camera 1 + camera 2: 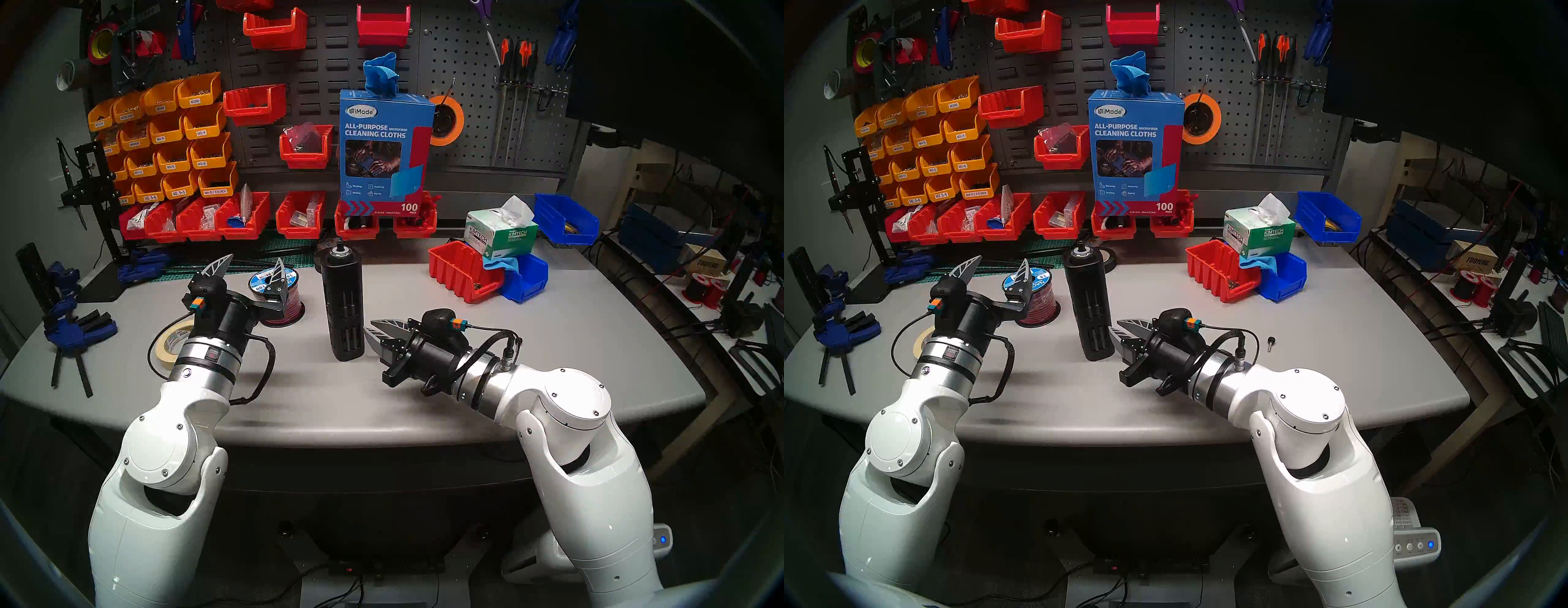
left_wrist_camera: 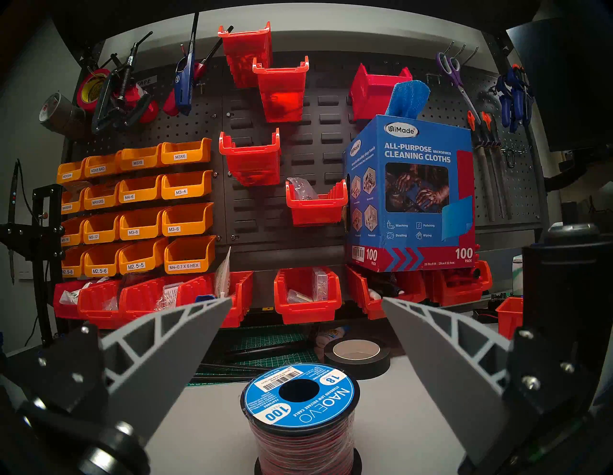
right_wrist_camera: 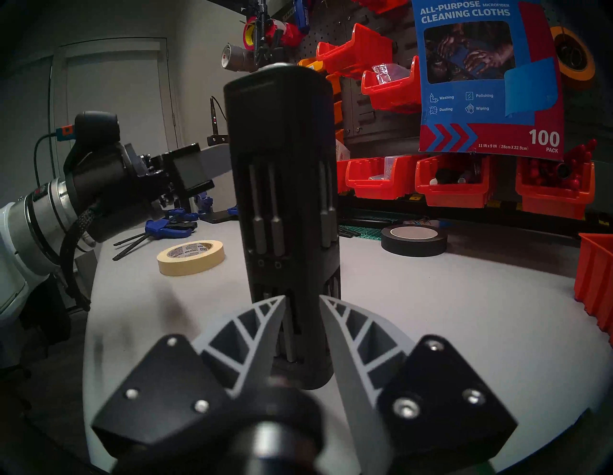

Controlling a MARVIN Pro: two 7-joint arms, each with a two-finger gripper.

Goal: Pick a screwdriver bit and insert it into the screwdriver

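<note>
The screwdriver (image 1: 343, 305) is a thick black cylinder that stands upright in the middle of the grey table (image 1: 551, 339). A short dark nub sticks up from its silver-ringed top. It also shows in the right head view (image 1: 1088, 305) and fills the right wrist view (image 3: 282, 166). Several thin metal bits (image 3: 267, 212) sit in its side slots. My right gripper (image 3: 302, 298) is at its lower part, jaws narrowed but apart, with one slotted bit (image 3: 290, 335) between the fingertips. My left gripper (image 1: 253, 265) is wide open and empty, to the screwdriver's left, above a wire spool.
The wire spool (image 2: 300, 414) stands under the left gripper. A masking tape roll (image 3: 190, 257) and blue clamps (image 1: 72, 331) lie to the left. A black tape roll (image 3: 413, 238) lies behind. Red and blue bins (image 1: 462, 271) stand at the right. A small dark pin (image 1: 1271, 343) lies right of my right wrist.
</note>
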